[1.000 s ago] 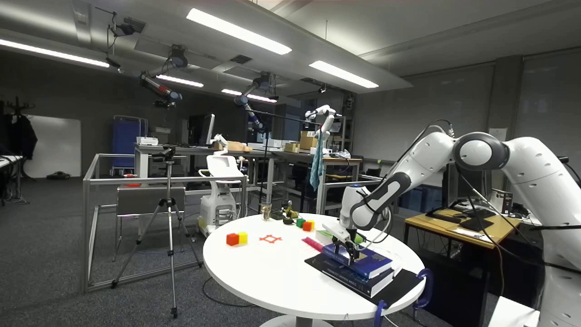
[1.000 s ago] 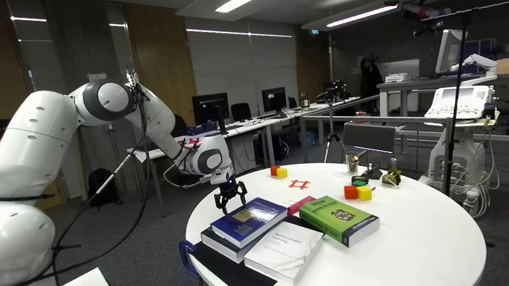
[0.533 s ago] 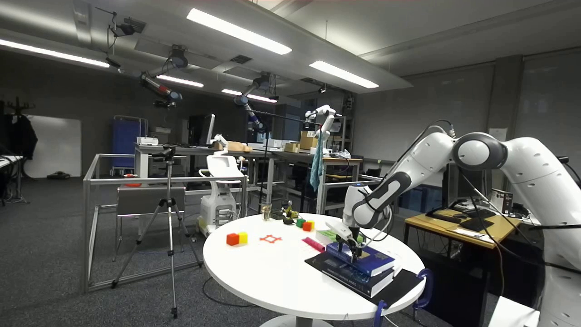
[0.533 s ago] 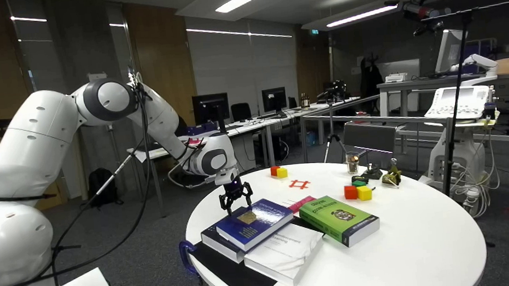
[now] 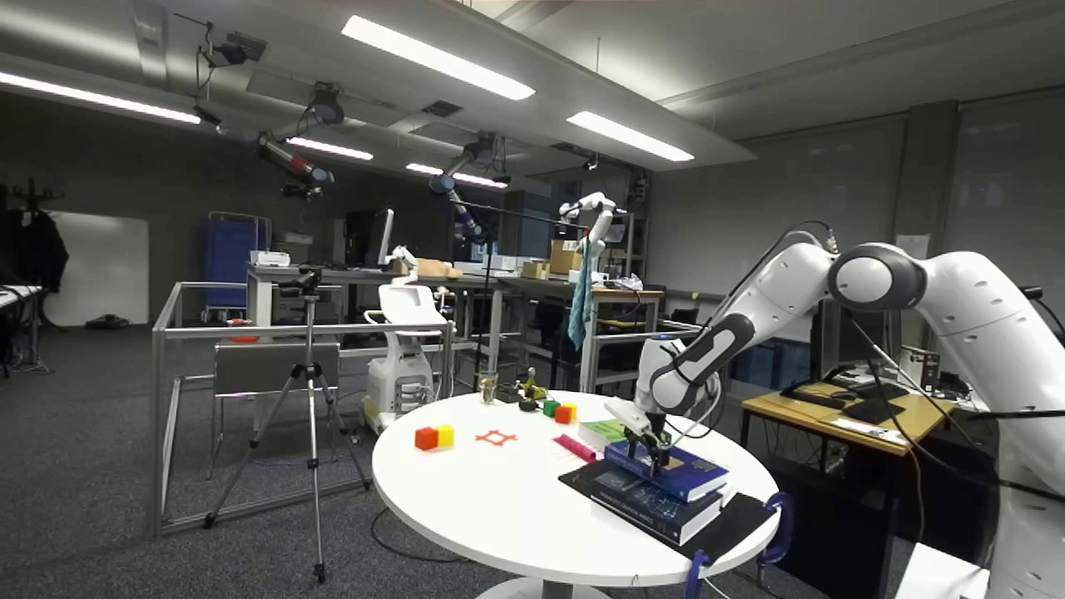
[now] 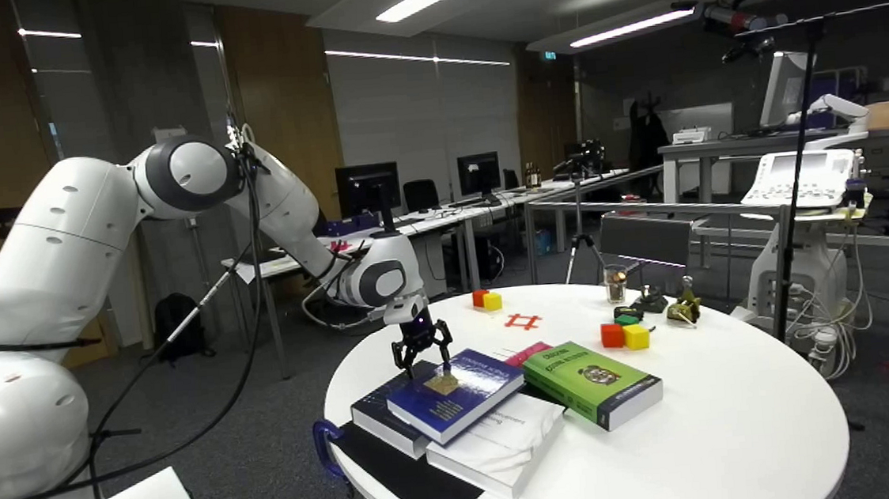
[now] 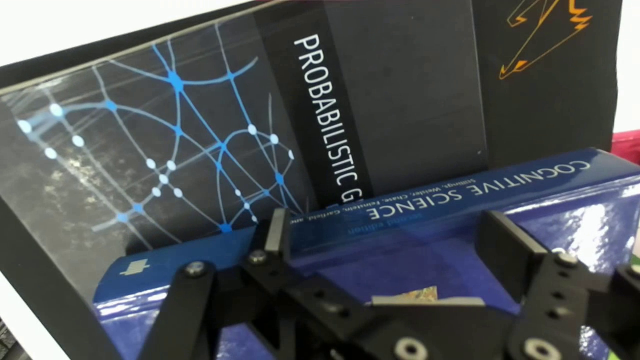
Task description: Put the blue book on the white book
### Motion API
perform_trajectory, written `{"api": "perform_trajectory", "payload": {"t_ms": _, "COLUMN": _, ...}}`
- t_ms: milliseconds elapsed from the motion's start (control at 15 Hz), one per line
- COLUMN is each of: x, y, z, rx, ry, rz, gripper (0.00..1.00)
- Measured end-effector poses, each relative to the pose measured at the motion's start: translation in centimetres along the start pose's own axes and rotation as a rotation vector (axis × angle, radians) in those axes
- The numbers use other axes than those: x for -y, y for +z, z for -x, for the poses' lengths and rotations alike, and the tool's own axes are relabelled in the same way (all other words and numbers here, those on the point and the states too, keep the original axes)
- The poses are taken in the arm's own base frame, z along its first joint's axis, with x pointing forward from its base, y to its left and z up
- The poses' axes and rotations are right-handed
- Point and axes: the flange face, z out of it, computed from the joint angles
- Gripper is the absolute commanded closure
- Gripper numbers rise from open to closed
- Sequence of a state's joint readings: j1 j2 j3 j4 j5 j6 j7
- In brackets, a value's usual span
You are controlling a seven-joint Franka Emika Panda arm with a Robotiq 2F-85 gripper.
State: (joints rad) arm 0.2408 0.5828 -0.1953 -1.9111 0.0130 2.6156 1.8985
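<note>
The blue book lies on top of a thick dark book and overhangs it, its far side above part of the white book. It also shows in an exterior view and in the wrist view, spine toward the dark book's cover. My gripper is open, fingers pointing down at the blue book's spine side. In the wrist view the fingertips stand wide apart along the spine, nothing clasped between them. Whether both tips touch the book I cannot tell. The white book is mostly hidden in an exterior view.
A green book lies beside the white book. A black mat is under the books, held by blue clamps. A pink item, red and yellow blocks and a glass stand on the round table.
My open gripper has moved across the dark book toward the white book. The blue book has slid the same way and now covers more of the white book; more of the dark cover shows.
</note>
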Motion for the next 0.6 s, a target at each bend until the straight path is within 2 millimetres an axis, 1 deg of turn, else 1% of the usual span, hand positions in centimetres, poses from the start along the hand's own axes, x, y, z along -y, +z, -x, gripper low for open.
{"api": "perform_trajectory", "payload": {"t_ms": 267, "x": 0.2, "y": 0.1, "z": -0.8, "rx": -0.005, "ry": 0.012, "rz": 0.002, "gripper": 0.00}}
{"api": "perform_trajectory", "payload": {"t_ms": 600, "x": 1.0, "y": 0.3, "z": -3.5, "rx": -0.013, "ry": 0.057, "rz": 0.004, "gripper": 0.00}}
